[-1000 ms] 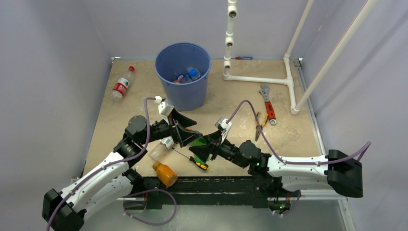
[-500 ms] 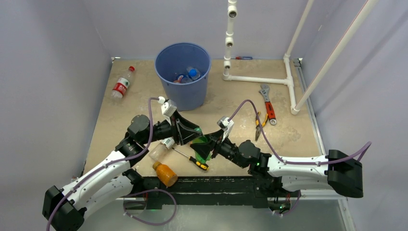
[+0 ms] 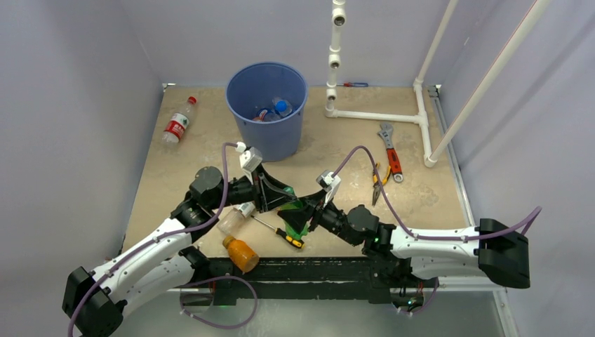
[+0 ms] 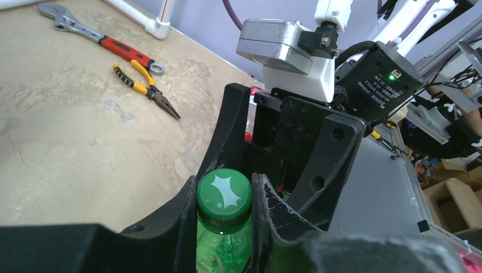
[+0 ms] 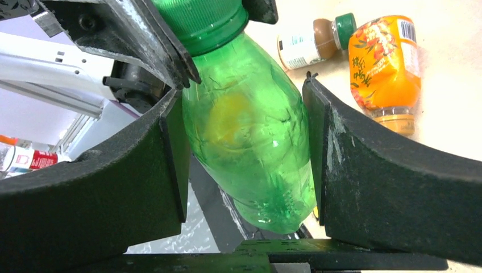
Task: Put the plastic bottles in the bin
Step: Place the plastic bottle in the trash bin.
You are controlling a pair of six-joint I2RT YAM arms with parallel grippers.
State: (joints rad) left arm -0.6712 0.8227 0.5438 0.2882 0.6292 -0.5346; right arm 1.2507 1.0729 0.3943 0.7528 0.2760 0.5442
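Overhead view: soft, even, cool light from above; only faint, short shadows under my arms on table [image 3: 168, 175]. Walls [image 3: 70, 105] tinted lavender, no hard glare, focus sharp throughout.

Left wrist view: bright tabletop behind; my left fingers [image 4: 273, 216] near-black, bottom edge soft and blurred; green cap [image 4: 223, 193] crisp with dull sheen.

Right wrist view: green bottle [image 5: 250, 142] glowing, light coming through it, small highlights on plastic; my right fingers [image 5: 102, 187] dark and grainy; orange bottle [image 5: 386, 62] bright, sharp.

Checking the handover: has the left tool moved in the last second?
Yes. The left tool slid right, judged against the bin, onto the green bottle.
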